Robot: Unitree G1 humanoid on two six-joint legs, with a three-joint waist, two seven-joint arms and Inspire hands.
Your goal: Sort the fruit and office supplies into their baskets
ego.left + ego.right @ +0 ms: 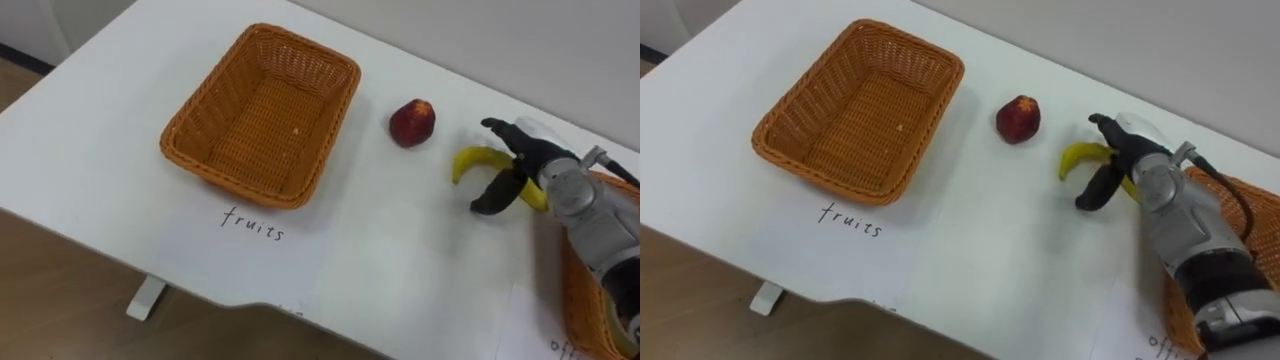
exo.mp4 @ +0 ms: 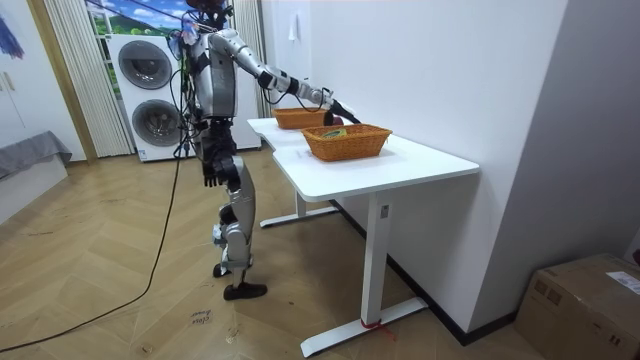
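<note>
Heads up, your right hand [image 1: 548,172] is sitting over the banana [image 1: 473,160] at the right of the frame in the eye views, on the white table [image 1: 400,270]. The fingers [image 1: 497,126] are spread open, some reaching past the far side of the banana and the thumb [image 1: 490,203] on the near side. So it straddles the fruit, but as far as I can see it hasn't closed on it yet. A banana is light and fairly firm, but the skin is smooth and it bruises easily, so I'd pinch across the thick middle rather than the tapered tip, and go gentle. The red fruit [image 1: 411,122] just left of it is rounder and will probably roll, so cup that one. Both belong in the fruit basket [image 1: 190,125] at upper left, well apart from the hand. Your left hand [image 2: 210,175] hangs by the hip in the room view, and its fingers are open.
</note>
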